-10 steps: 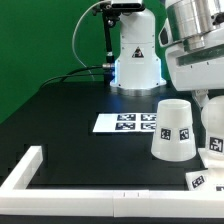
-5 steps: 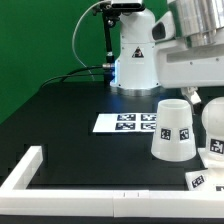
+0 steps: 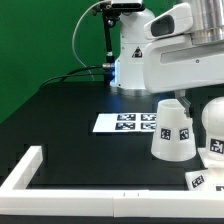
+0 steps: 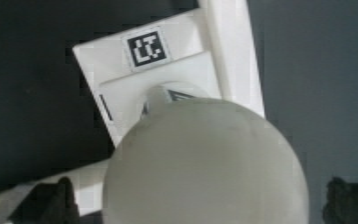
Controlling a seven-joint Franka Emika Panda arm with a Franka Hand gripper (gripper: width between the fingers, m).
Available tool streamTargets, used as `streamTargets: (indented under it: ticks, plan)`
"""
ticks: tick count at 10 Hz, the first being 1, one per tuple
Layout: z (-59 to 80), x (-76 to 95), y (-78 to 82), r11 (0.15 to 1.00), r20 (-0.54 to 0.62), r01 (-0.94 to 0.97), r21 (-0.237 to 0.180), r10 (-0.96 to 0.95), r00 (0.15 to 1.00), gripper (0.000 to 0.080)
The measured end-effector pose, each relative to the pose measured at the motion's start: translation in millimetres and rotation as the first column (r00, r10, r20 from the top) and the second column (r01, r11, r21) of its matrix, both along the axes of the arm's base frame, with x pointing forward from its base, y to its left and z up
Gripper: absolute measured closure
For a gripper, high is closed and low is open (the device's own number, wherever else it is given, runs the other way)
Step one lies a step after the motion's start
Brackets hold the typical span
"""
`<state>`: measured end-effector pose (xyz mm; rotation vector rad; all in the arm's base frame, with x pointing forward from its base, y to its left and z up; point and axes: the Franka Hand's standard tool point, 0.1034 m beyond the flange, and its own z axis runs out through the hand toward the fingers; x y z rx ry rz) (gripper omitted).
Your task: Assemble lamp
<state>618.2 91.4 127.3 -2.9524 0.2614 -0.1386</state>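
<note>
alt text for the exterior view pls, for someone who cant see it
A white robot arm leans in over a black table, above a tapered white lamp shade with square tags. A rounded bulb stands just beside it, a flat marker board lies behind, and a white rail edges the front.

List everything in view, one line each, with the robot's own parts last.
shade: one, white, tapered cup with a square tag, standing mouth down on the table toward the exterior view's right.
bulb: one, white, rounded, at the exterior view's right edge beside the shade; fills the wrist view.
base: one, white, blocky, tagged, beneath the bulb in the wrist view.
marker board: one, flat white with black tags, mid-table.
rail: one, long, white, along the near table edge.
table: one, black.
backdrop: one, green.
arm: one, white, upper right.
fingers: dark tips flanking the bulb; contact unclear.
</note>
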Motion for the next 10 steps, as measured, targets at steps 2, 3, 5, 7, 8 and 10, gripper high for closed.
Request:
streamTargets:
  ticks: [2,3,5,7,8,10]
  plan:
    - [3.4,3.8,-3.6,0.954,0.002,-0.285,-0.087,0.287,0.958,0.0101]
    - [1.7,4.0,-0.2,0.902,0.003,-0.411,-0.134,0.415,0.910,0.0101]
    - [-6.3,2.3,0.9,0.862,0.005,-0.487,-0.141,0.493,0.870,0.0101]
    - [-6.6,2.2,1.2,0.862,0.005,-0.486,-0.141,0.492,0.871,0.0101]
    - [-6.7,2.2,1.1,0.862,0.005,-0.486,-0.141,0.492,0.871,0.0101]
    - [-6.7,2.2,1.2,0.866,0.005,-0.480,-0.140,0.485,0.874,0.0226]
